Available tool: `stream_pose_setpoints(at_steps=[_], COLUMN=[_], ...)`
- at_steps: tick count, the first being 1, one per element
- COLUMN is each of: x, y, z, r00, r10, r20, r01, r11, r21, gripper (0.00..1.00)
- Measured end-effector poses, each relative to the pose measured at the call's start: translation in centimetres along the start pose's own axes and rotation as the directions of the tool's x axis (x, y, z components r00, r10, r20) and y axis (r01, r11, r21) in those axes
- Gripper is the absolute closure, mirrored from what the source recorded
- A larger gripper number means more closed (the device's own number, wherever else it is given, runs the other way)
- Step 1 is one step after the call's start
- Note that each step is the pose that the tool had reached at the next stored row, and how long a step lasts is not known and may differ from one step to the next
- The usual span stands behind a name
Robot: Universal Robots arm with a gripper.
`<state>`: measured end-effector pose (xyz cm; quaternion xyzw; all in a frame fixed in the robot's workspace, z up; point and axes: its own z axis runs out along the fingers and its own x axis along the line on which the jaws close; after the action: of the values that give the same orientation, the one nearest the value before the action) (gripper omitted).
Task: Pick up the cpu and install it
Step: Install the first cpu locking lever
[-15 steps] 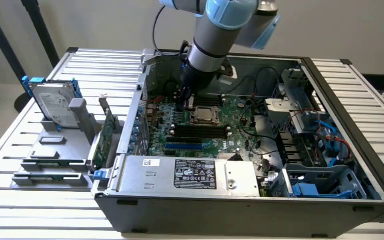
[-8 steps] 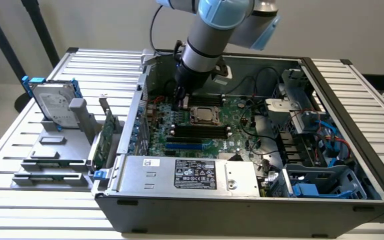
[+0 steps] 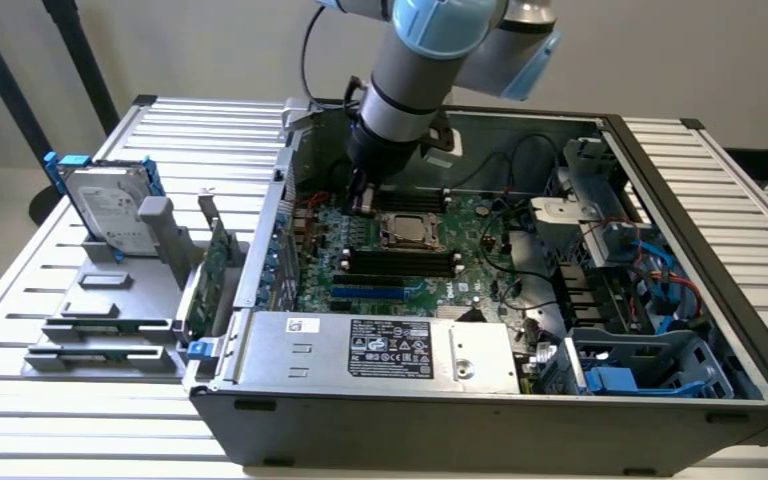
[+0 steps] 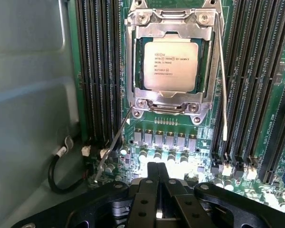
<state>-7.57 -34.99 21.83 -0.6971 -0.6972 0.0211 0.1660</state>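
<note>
Sitting flat in the metal-framed socket (image 4: 170, 21) on the motherboard (image 3: 484, 225), the cpu (image 4: 171, 65) shows its pale printed top. The tool (image 4: 156, 171) hangs just beside the socket, above a row of small capacitors, with its black fingers clenched together on nothing. The open computer case (image 3: 491, 420) lies on the slatted worktop (image 3: 64, 440), with a hard drive (image 3: 107, 205) standing at the exterior view's left.
</note>
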Motion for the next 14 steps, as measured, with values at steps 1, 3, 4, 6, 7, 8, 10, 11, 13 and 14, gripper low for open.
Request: stream_pose_setpoints(at_steps=[1, 3, 4, 6, 7, 8, 10, 11, 13, 14], x=[0.00, 0.00, 0.00, 0.01, 0.00, 0.00, 0.02, 0.02, 0.01, -0.01], y=[0.00, -0.01, -0.01, -0.01, -0.01, -0.01, -0.04, -0.07, -0.14, -0.18], z=[-0.01, -0.01, -0.01, -0.01, -0.01, -0.02, -0.11, -0.19, -0.41, -0.51], r00=[0.9999, 0.9994, 0.9989, 0.9975, 0.9965, 0.9955, 0.9938, 0.9932, 0.9922, 0.9918], r10=[0.011, 0.034, 0.045, 0.068, 0.080, 0.091, 0.105, 0.109, 0.113, 0.115], r20=[-0.0030, -0.0094, -0.0127, -0.0197, -0.0233, -0.0269, -0.0362, -0.0421, -0.0528, -0.0571], r01=[-0.011, -0.034, -0.045, -0.068, -0.080, -0.092, -0.106, -0.109, -0.114, -0.116], r11=[0.9999, 0.9994, 0.9989, 0.9976, 0.9967, 0.9956, 0.9942, 0.9938, 0.9933, 0.9932], r21=[-0.0022, -0.0066, -0.0089, -0.0134, -0.0156, -0.0176, -0.0185, -0.0177, -0.0156, -0.0144], gripper=[0.89, 0.89, 0.89, 0.89, 0.89, 0.89, 0.89, 0.89, 0.89, 0.89])
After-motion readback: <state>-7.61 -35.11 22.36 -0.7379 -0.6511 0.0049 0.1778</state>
